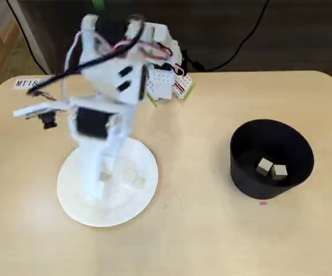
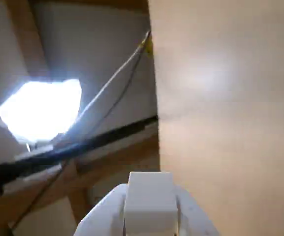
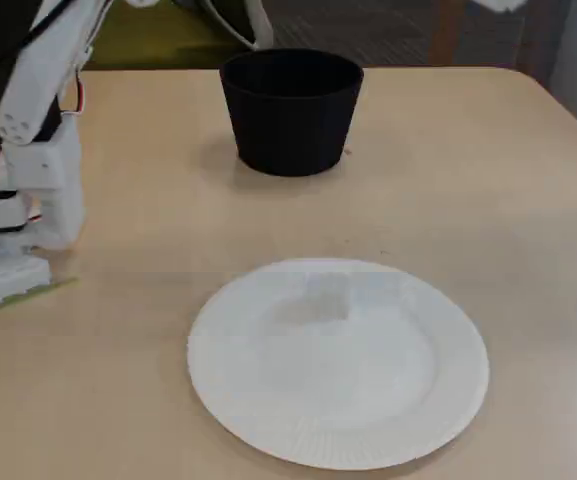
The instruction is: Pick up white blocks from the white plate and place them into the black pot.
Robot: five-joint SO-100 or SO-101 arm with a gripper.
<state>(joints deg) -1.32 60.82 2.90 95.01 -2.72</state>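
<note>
My claw, bottom centre of the wrist view, is clamped on a white block; two more lie in the black pot.

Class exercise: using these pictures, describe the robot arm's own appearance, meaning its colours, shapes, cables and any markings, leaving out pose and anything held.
The white plastic robot arm is made of blocky, rounded printed segments with black servo blocks set into them. Black cables and thin red and white wires loop around its upper part. A small black camera sticks out at its left side in a fixed view. Its white two-finger gripper shows curved white jaws. No markings are legible on it.
</note>
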